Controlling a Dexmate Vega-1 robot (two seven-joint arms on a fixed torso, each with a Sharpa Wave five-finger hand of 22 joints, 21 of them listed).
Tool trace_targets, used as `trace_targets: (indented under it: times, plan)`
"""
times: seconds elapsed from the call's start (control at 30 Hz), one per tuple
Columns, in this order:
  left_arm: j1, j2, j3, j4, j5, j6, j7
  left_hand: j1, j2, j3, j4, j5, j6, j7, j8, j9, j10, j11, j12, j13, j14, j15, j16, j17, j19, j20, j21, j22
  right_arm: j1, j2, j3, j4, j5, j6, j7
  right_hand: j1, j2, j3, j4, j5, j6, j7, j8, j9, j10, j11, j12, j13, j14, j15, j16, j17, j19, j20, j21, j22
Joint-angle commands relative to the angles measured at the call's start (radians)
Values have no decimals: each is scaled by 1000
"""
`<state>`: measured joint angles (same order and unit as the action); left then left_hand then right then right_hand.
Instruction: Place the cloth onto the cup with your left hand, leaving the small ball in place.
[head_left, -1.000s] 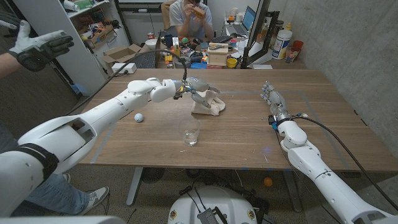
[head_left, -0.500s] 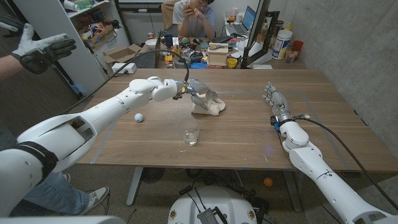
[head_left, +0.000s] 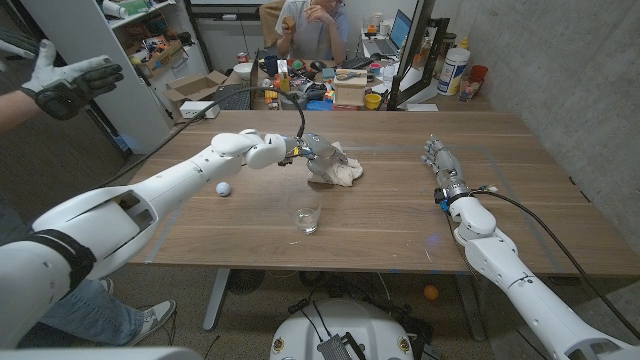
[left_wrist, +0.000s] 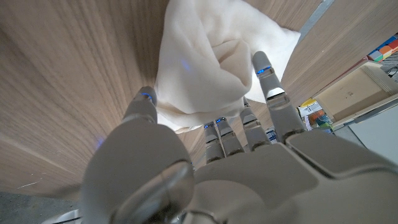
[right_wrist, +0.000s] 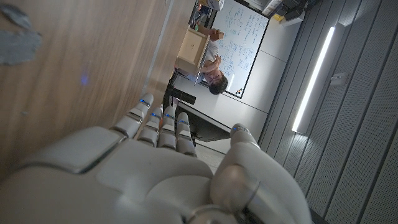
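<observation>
I'm reaching for the cloth (head_left: 337, 170) with my left hand (head_left: 312, 155), fingers (left_wrist: 268, 87) part open around it; my right hand (head_left: 437, 158) is waiting, holding nothing, fingers straight

Cream cloth (head_left: 335, 169) bunched mid-table, behind clear empty cup (head_left: 307, 218), upright near front edge. Small white ball (head_left: 223, 187) sits left.

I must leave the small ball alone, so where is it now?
In the head view the small white ball lies on the table's left part, beside the left forearm, left of the cup.
</observation>
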<state>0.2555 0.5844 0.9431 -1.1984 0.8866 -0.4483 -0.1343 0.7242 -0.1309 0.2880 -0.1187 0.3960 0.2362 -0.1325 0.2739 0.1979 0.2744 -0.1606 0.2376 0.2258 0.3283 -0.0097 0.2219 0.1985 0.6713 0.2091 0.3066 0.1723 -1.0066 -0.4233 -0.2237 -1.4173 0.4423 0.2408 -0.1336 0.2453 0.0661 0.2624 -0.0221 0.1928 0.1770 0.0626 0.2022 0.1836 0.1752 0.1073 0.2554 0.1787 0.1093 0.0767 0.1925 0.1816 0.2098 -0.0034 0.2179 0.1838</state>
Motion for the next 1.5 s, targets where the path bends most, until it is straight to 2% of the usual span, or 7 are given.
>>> trace_targets:
  times: [0.03,0.27,0.47,0.8,0.87,1.0,1.5]
  plan:
    - [-10,-48,43,102,-5,-30,80,27,1,5,-13,8,26,-8,13,2,20,-6,11,5,20,-19,1,7,11,5,-8,3,8,6,-2,34,8,17,25,0,-5,1,-6,6,8,1,-1,3,7,-2,2,5,8,-3,-1,2,0,8,-1,2]
    - [-4,-61,62,121,13,-28,177,285,98,85,-43,-52,218,9,86,7,198,1,69,37,179,-76,41,29,229,-43,6,2,2,2,6,36,15,18,31,-1,-5,0,-6,6,8,0,-1,3,8,-1,1,5,9,-2,-1,2,1,8,-1,2]
    - [9,-64,66,86,11,11,167,478,157,142,-38,-207,432,52,175,19,390,-13,137,104,388,-155,93,51,470,-187,46,3,1,2,9,41,19,26,39,-1,-5,0,-7,6,8,0,-2,3,10,2,0,5,9,-1,-1,2,1,9,-1,2]
    - [27,-67,60,58,-16,37,141,624,195,189,-45,-218,668,124,292,44,578,28,263,209,580,-187,124,123,539,-262,47,5,1,2,7,44,22,23,49,-1,-5,-1,-7,6,9,1,-2,3,12,2,-1,5,10,-1,-1,2,2,9,-2,2]
    - [31,-67,58,55,-21,37,145,670,185,182,-47,-215,788,175,355,58,590,40,300,257,633,-193,128,160,550,-284,49,6,1,3,6,44,22,22,49,-2,-6,-1,-7,6,9,2,-2,3,12,3,-1,5,9,-1,-2,2,2,9,-2,2]
    - [44,-63,46,42,-28,44,175,716,170,190,-54,-204,858,219,380,45,593,33,315,285,638,-191,112,178,557,-302,53,8,0,3,3,42,21,9,48,-2,-6,-1,-7,6,8,2,-2,3,11,4,-2,5,9,-1,-2,3,2,9,-2,2]
    - [87,-9,-11,-95,-28,86,173,742,158,192,-43,-199,879,217,385,29,596,30,329,314,671,-196,114,210,560,-322,58,9,-13,-7,6,-6,9,6,30,-2,-5,-2,-8,6,8,3,-3,3,14,6,-4,5,10,-1,-2,3,4,7,-3,2]
